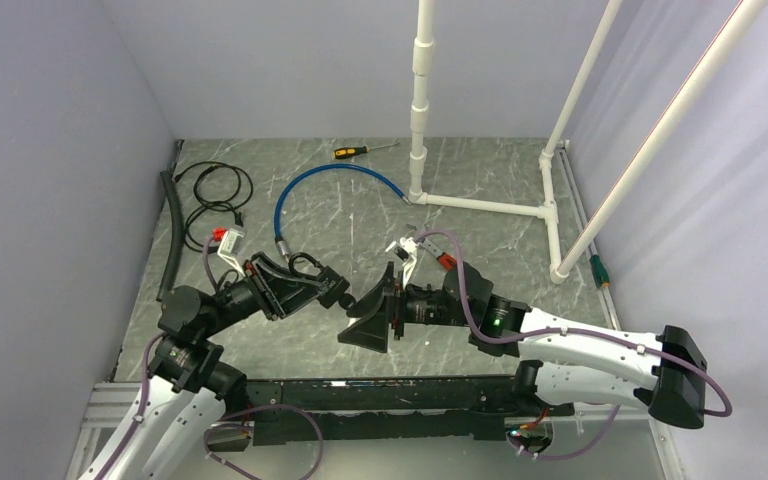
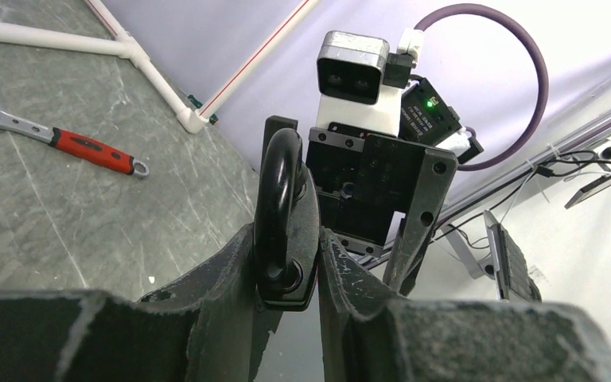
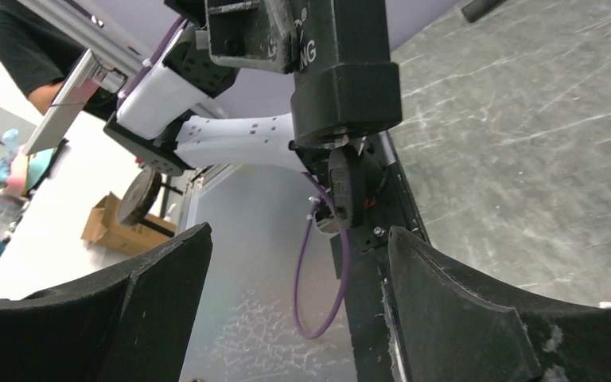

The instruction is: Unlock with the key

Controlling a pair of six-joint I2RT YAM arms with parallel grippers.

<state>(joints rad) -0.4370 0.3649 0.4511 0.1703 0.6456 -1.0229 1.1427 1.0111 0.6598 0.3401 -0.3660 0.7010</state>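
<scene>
Left pincer (image 2: 288,247): narrow, clamped on the padlock (image 2: 293,282), one finger pressed on each flat side of the body.
Padlock: held off the counter (image 1: 360,225) at mid-scene, in the gap between the two arms; in the left wrist view the shackle (image 2: 277,187) rises out of the grip and looks seated in the body.
Key (image 3: 345,187): black head sticks out of the padlock's end face, on the side turned toward the right arm; the blade is hidden.
Right pincer (image 3: 298,267): wide, nothing between the fingers; the fingers (image 3: 155,298) stand one to each side of the key, apart from it and touching neither key nor padlock.
Arms: the two pincers face each other, tips near, above the near half of the counter.
Wrench (image 2: 87,150): red handle, flat on the counter behind the right wrist.
Screwdriver (image 1: 360,150): at the far edge of the counter.
Blue hose (image 1: 332,182): curved on the counter, just in front of the screwdriver.
Black cable (image 1: 215,190): coiled at far left.
White pipe frame (image 1: 485,205): stands on the far right of the counter.
</scene>
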